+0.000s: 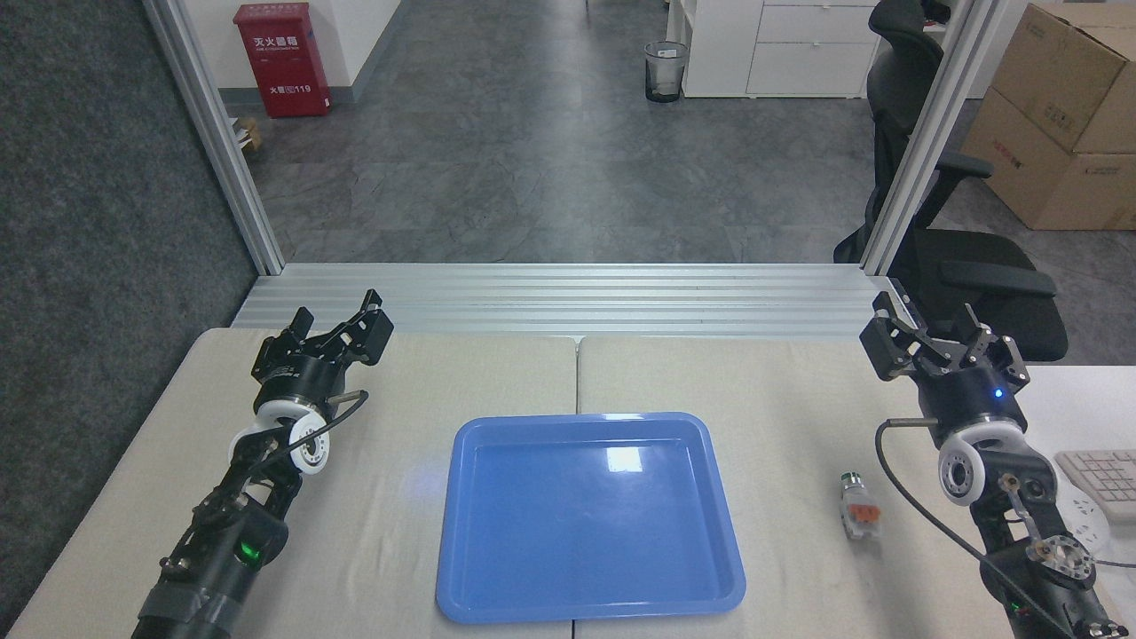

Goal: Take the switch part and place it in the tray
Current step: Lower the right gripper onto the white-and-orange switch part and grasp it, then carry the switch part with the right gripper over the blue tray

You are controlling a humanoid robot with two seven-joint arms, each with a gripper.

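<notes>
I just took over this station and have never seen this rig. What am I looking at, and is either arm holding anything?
This is the view from the robot's head, looking down at a beige table. The two black arms are its own: the left end effector and the right end effector both hang open and empty. In the middle lies a large glossy blue plastic tray with nothing in it. To its right, on the table near the right arm, lies the small white switch part with an orange middle and metal end, untouched.

table (pixel 399 532): beige | tray (pixel 461 568): centre | switch part (pixel 859 508): right of tray | keyboard (pixel 1100 475): right edge
</notes>
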